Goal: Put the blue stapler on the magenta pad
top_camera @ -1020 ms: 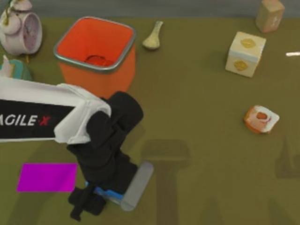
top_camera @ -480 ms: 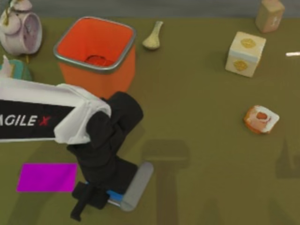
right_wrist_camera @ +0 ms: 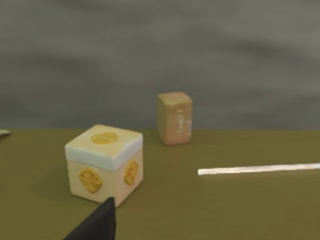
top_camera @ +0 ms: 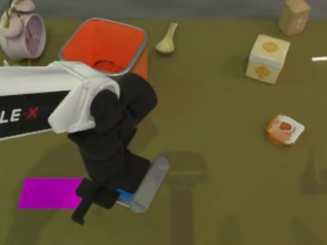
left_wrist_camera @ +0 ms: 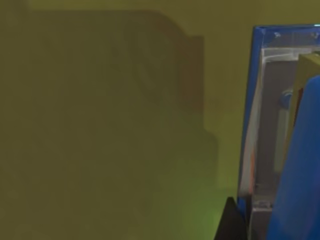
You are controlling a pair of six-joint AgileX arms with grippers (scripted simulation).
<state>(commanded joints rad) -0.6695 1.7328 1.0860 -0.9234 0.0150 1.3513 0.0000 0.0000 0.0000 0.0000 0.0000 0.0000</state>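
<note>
My left gripper [top_camera: 100,198] hangs over the near left part of the table, shut on the blue stapler [top_camera: 124,194]. The stapler's grey metal base [top_camera: 148,185] sticks out to the right of the fingers. The magenta pad [top_camera: 47,193] lies flat just left of the gripper, and its right end is hidden under the black fingers. In the left wrist view the blue stapler [left_wrist_camera: 300,165] fills one side, pressed against a dark fingertip [left_wrist_camera: 230,226]. My right gripper is outside the top view; the right wrist view shows one dark fingertip [right_wrist_camera: 101,221] set wide to the side, holding nothing.
An orange bin [top_camera: 104,48] stands behind the left arm, with an alarm clock [top_camera: 23,33] at the far left corner. A pale spoon-like piece [top_camera: 167,40], a cream box with gold seals [top_camera: 266,57], a tan block [top_camera: 294,16] and an orange-white block [top_camera: 284,129] lie farther right.
My left arm has risen and drawn back toward the far side with the stapler in its grip. The gripper now overlaps the pad's right end.
</note>
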